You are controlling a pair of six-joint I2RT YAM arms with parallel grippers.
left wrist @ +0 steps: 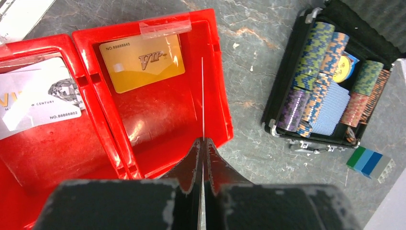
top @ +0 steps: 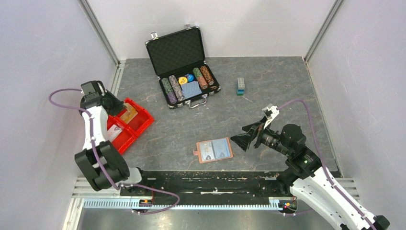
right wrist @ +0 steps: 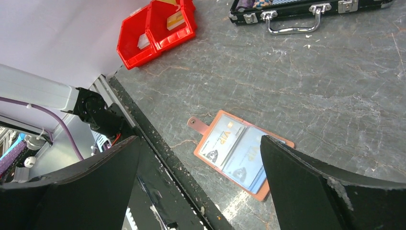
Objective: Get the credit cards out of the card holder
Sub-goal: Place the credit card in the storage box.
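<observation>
Black fingers (left wrist: 189, 167) of the left gripper (left wrist: 202, 141) are pressed together on a thin white plastic card (left wrist: 202, 96) seen edge-on, held over one compartment of the red plastic bin (left wrist: 218, 96) at the surface's left edge. An orange-yellow VIP card (left wrist: 142, 62) lies flat in that compartment, and a white-silver card (left wrist: 38, 98) in the one beside it. The right gripper (right wrist: 200, 141) hangs spread wide, holding nothing. A small flat brown leather card holder (top: 214, 150) lies open near the middle of the near edge, with two pale blue-white cards (right wrist: 222, 143) in its pockets. It sits just left of the right fingers, apart from them, and shows between them in the right wrist view.
</observation>
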